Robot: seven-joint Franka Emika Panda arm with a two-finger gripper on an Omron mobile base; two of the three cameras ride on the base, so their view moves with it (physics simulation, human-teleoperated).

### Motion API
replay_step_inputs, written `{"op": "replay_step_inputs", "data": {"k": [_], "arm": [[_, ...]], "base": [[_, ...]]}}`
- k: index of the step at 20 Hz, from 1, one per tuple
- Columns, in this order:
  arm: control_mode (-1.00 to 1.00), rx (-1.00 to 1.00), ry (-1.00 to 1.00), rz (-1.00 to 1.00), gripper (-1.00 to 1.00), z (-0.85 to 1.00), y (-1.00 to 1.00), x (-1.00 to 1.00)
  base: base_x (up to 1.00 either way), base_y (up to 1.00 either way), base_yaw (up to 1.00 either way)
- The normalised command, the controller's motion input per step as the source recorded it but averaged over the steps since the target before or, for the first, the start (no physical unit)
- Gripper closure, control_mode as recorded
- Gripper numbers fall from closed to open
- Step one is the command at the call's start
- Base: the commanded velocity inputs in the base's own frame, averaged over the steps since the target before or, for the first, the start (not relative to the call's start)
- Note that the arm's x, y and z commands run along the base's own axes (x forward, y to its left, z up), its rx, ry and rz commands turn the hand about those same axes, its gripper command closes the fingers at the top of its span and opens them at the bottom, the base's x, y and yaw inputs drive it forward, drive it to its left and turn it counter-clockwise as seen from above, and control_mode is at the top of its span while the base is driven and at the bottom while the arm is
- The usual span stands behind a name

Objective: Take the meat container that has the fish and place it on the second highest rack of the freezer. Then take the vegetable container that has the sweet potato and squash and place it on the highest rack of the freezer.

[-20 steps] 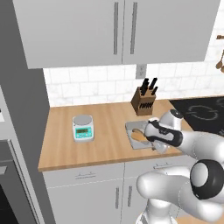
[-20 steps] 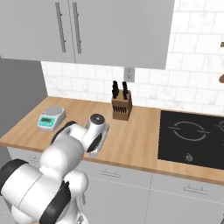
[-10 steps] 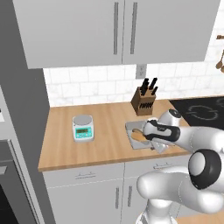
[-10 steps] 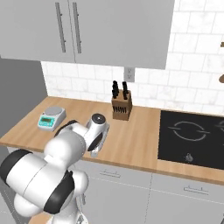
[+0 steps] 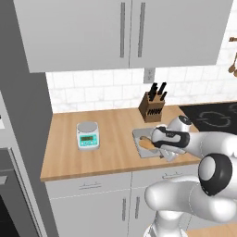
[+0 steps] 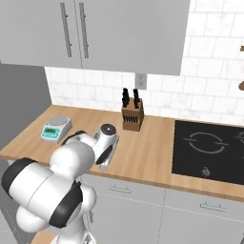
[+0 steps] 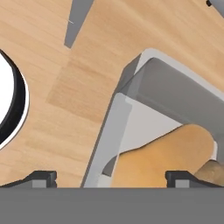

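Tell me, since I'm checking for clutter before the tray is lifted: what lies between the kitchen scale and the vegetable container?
Nothing: in the left base view, bare wooden counter runs from the kitchen scale to the vegetable container.

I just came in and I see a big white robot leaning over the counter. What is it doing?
The robot's gripper is open and hanging right over the vegetable container, a grey tray on the wooden counter with the orange sweet potato and squash inside. Its fingertips sit on either side of the tray's near wall, but it hasn't grabbed it yet. A small kitchen scale and a knife block stand nearby.
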Motion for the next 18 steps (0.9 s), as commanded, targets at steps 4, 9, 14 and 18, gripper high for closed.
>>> {"op": "replay_step_inputs", "data": {"k": [4, 9, 14, 18], "arm": [[-1.0, 0.0, 0.0, 0.0, 1.0, -0.02, 0.0, 0.0], [-1.0, 0.0, 0.0, 0.0, 1.0, 0.0, 0.0, 0.0], [-1.0, 0.0, 0.0, 0.0, 1.0, 0.0, 0.0, 0.0], [-1.0, 0.0, 0.0, 0.0, 1.0, 0.0, 0.0, 0.0]], "base": [[0.0, 0.0, 0.0], [0.0, 0.0, 0.0], [0.0, 0.0, 0.0], [0.0, 0.0, 0.0]]}}
